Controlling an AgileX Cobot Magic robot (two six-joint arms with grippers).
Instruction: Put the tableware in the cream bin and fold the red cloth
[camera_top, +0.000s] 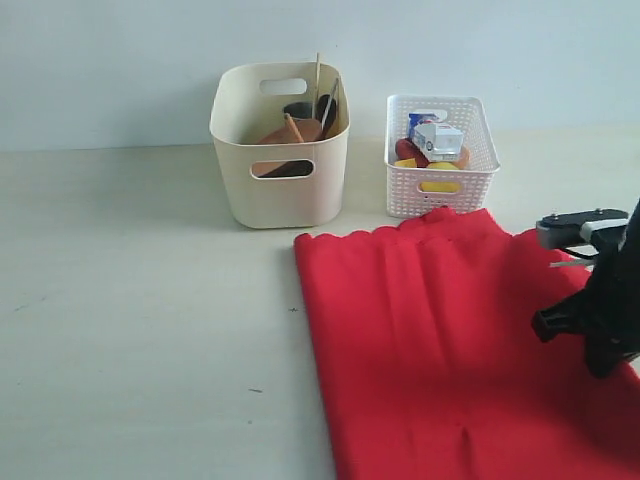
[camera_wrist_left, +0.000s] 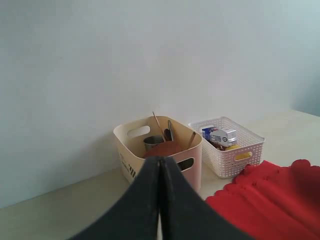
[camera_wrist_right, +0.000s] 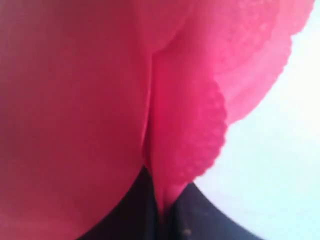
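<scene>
Left arm: the left black gripper (camera_wrist_left: 160, 165) is pinched fully closed with nothing in it, up off the pale tabletop (camera_top: 130, 330).
Cloth: the bright red scalloped fabric cloth (camera_top: 440, 340) lies spread over the near right part of the table, with a few creases running through it.
Right arm: the right black gripper (camera_wrist_right: 162, 205) is at the cloth's right edge, clamped on a bunched fold of the scalloped hem.
Bin: the tall cream smooth plastic bin (camera_top: 280, 190) sits past the cloth's far left corner, not touching it.
In the bin: a round brown wooden plate (camera_top: 290, 133) leaning, thin wooden chopsticks (camera_top: 318, 75) poking above the rim, and a steel cup (camera_wrist_left: 152, 141).
Basket: the low white lattice plastic basket (camera_top: 440, 185) is just right of the bin with food packs inside. The cloth's far edge comes right up to its front, can't tell if they touch tbh.
</scene>
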